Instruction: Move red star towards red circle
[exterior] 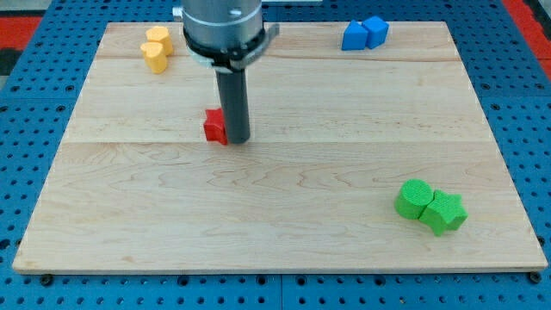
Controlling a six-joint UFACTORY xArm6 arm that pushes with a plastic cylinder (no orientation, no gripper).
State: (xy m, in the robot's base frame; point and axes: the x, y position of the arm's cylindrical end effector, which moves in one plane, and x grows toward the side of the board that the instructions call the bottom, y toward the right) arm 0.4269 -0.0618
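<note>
Wooden tabletop (284, 250) is carrying green blocks (430, 206) nearest; mid-board, the rod's tip (238, 139) is touching the red block (215, 127), partly hiding it. No gripper exists. Yellow (156, 48) and blue blocks (364, 34) are sitting farthest. No red circle is showing, so the push direction is unclear.

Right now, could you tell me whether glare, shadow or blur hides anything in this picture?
In the camera view, lighting is even and sharp, with no glare on the wooden board; only a faint shadow lies beneath my tip, which partly hides the red block on its left, leaving its shape unclear.
</note>
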